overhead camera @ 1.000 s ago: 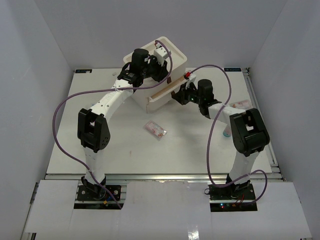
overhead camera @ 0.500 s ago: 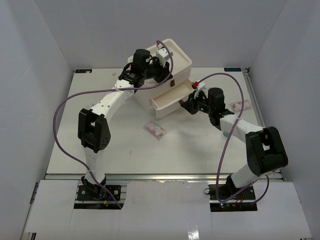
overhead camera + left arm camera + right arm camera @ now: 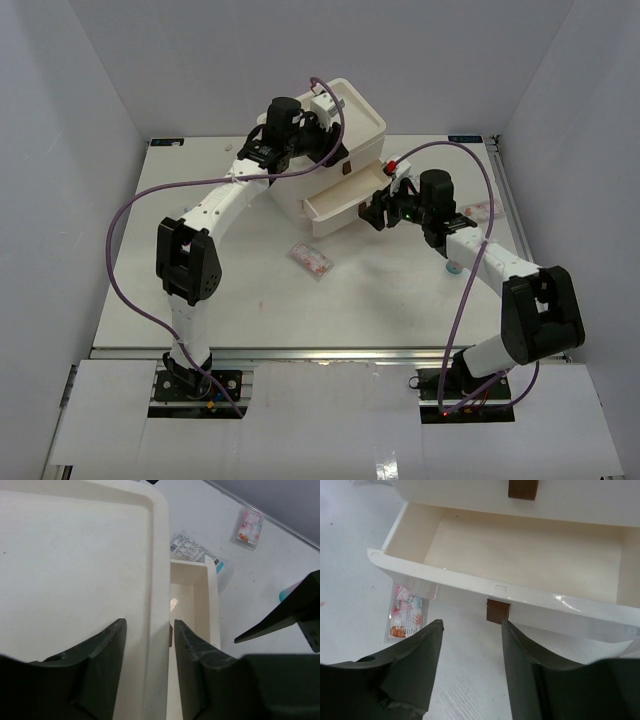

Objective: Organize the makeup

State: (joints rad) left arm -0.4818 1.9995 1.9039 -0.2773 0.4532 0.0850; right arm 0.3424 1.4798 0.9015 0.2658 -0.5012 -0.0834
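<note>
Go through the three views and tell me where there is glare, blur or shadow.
Top external: soft, even light, only faint shadows on the table under the arms. Left wrist: its jaws are dark and blurred, the drawer box pale and evenly lit. Right wrist: small glare spot on the open drawer front; jaws out of focus.

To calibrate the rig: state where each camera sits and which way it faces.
Top external: above and behind, looking down at the table; both arms show.
Left wrist: over the drawer box, looking down; left pincer shows.
Right wrist: facing the open drawer; right pincer shows.
Shared: all three show the open drawer.
</note>
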